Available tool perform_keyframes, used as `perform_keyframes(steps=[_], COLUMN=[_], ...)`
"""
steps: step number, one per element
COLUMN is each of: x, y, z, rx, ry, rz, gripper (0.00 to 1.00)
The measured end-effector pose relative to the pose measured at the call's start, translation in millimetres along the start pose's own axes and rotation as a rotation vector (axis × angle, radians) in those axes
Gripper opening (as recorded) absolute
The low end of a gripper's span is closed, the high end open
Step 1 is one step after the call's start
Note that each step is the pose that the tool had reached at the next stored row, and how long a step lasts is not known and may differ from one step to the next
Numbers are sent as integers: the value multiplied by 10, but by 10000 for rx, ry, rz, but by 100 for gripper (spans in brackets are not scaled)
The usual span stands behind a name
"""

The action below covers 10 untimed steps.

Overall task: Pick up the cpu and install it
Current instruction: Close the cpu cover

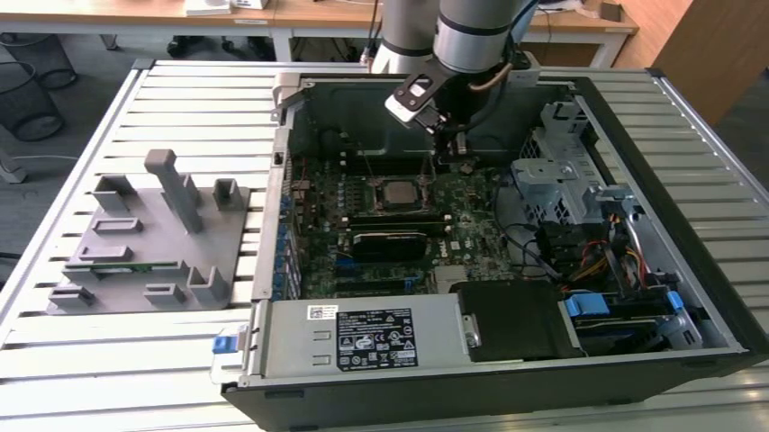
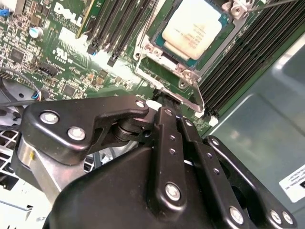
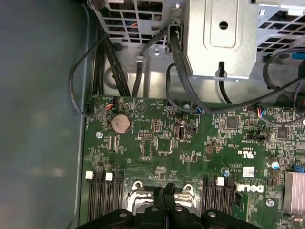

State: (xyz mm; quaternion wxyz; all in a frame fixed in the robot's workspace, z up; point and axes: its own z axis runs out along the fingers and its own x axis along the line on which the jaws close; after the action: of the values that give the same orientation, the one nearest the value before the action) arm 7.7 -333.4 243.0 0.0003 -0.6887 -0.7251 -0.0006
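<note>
Silvery cpu (image 2: 193, 26) seated, fingers clenched beside it

It lies in the socket (image 2: 145, 50) mid-board (image 2: 71, 62). The gripper (image 2: 164, 99) hangs at the socket's edge, fingers pressed together on nothing. Likely risk: sideways drift snags the lever (image 2: 198, 95) or scrapes the board.

The slatted table (image 1: 180, 90) carries two things: an open case (image 1: 481, 396), directly below the gripper (image 1: 451, 155), and a grey fixture (image 1: 144, 238), well away from the gripper toward the exterior view's left.
</note>
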Motion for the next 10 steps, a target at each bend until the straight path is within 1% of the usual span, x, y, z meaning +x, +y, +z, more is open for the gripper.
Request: perform_keyframes(steps=[10], x=[9], y=[-140], z=[0], rx=[1], ry=[-2], rz=[0], gripper=[11])
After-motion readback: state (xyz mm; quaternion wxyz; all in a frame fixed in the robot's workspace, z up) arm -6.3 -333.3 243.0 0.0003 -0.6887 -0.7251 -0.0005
